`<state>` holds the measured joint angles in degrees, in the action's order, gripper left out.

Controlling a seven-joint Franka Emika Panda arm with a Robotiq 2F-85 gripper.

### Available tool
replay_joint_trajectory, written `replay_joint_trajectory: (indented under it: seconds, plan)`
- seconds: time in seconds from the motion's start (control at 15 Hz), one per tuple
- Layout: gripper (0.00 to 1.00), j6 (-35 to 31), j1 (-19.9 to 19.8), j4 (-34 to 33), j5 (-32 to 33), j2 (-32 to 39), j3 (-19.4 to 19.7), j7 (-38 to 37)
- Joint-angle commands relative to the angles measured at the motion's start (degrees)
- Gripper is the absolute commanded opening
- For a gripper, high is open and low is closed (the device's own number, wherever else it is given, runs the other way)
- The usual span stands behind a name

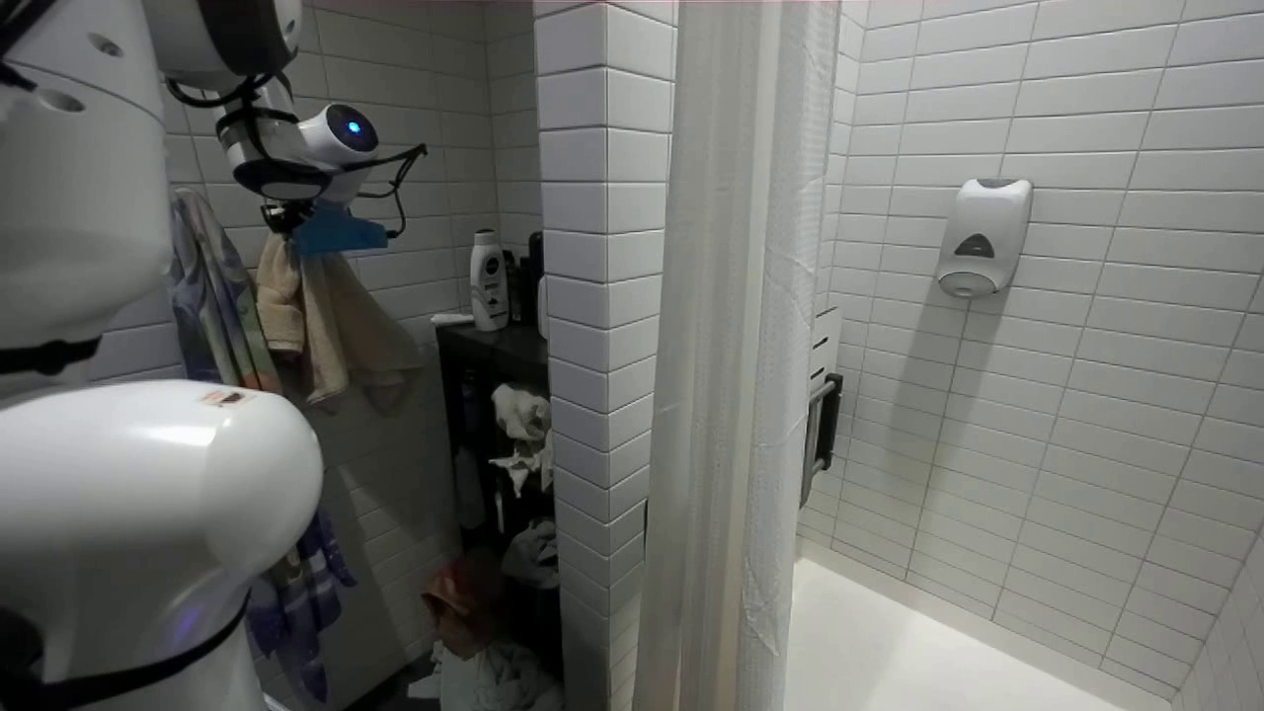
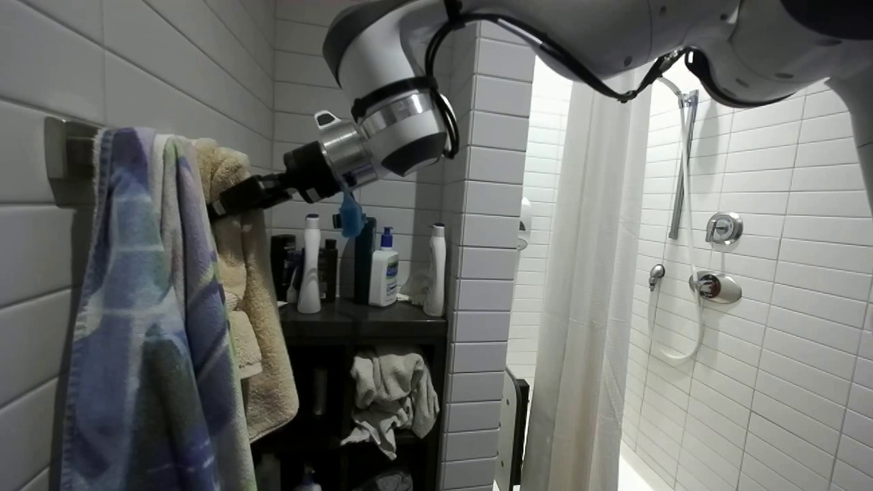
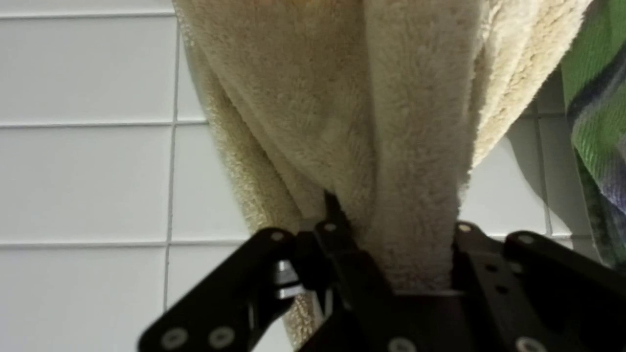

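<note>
White tiled walls [image 1: 1106, 326] on several sides, w/ a tiled pillar [image 2: 487, 273] jutting out & a pale curtain [image 1: 741, 346] hanging just beside it. White arm [image 2: 580, 27] spans the top of an exterior view, its far end sloping down. Dark shelf unit [image 2: 361, 331] in the corner, by the pillar. Multicol. towel [image 2: 129, 327], blue/purple/green, hangs long on the wall. Beige towel [image 2: 269, 354] hangs just next to it, on the shelf side, w/ the gripper [image 3: 398, 230] at its upper part. Gripper: black, 2 fingers [image 3: 352, 261], tilted down & set in among the beige folds, touching them. Wrist view, close up: fingers stand apart w/ a thick fold of beige btwn them; can't tell if they're squeezing it. Pale cloth [image 2: 395, 389] bunched in a shelf slot, partly hanging out. White dispenser [image 1: 987, 237] on the wall past the curtain. Metal rail [image 2: 71, 146], only its end showing, holds the multicol. towel. Bottles [image 2: 310, 273] along the shelf top: a slim white one, dark ones, a white pump type w/ blue head, another white nearest the pillar. Blue piece [image 2: 351, 215], small, hangs under the arm, near the gripper.
</note>
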<state>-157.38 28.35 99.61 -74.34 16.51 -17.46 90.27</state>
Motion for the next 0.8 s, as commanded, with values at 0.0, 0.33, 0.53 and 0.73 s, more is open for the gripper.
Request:
replay_joint_trajectory:
  seconds: [0.0,0.33,0.53,0.73]
  plan:
    - [0.12,-1.3,-0.3,-0.1,-2.2,-3.1,-0.3,-0.3]
    - [0.12,-3.5,0.4,1.1,-2.1,-6.6,-1.0,-0.8]
    - [0.12,-5.4,0.8,3.5,-1.6,-9.1,-0.8,-1.7]
    - [0.12,-8.3,1.2,6.9,-1.7,-12.4,-0.6,-3.6]
